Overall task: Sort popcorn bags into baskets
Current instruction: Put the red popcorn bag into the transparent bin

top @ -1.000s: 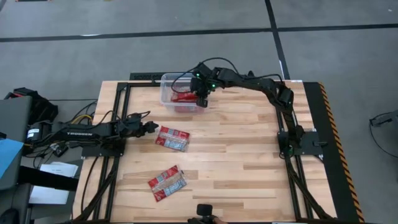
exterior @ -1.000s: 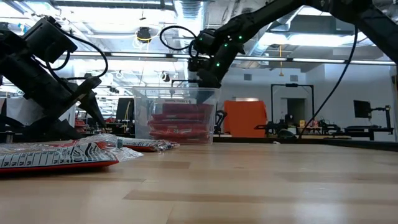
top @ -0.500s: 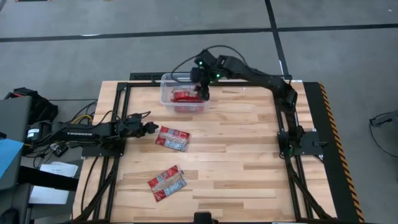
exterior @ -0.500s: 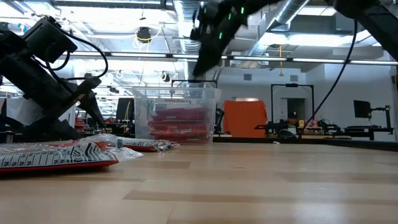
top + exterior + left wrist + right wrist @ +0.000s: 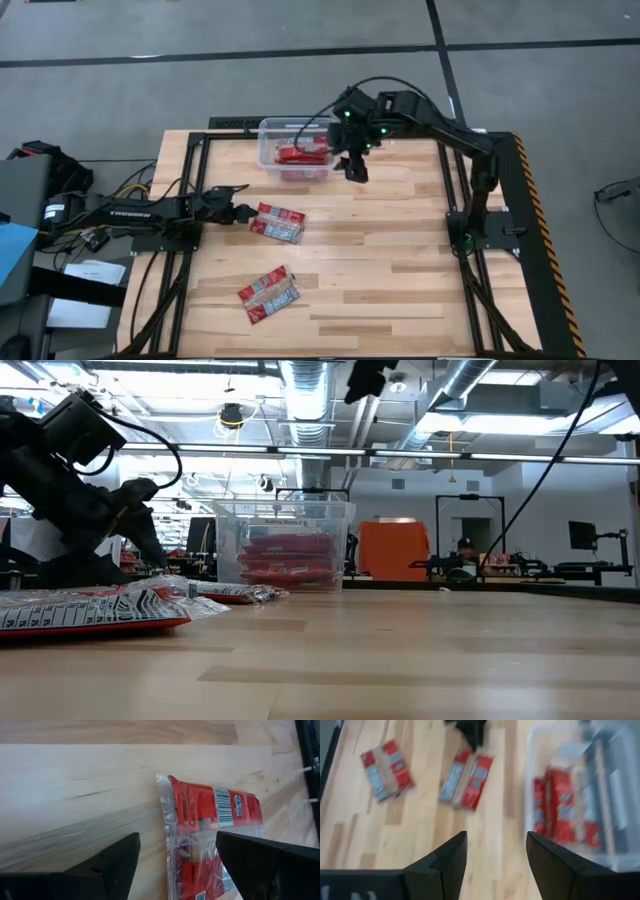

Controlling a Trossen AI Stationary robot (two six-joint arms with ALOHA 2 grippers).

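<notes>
Your right gripper (image 5: 357, 170) hung spread and empty at the clear plastic bin's (image 5: 268, 128) three o'clock. Your left gripper (image 5: 240, 211), spread wide, faced the nearer flat red popcorn packet (image 5: 277, 222); closing on it looked next.

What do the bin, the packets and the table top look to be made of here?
Bin: clear, colourless hard plastic, likely; the red packets inside show through its walls.
Packets: glossy thin film, probably plastic; red print, a barcode panel and a clear crinkled edge seal show in the left wrist view.
Table: pale wood in glued strips, smooth, with visible grain.
</notes>
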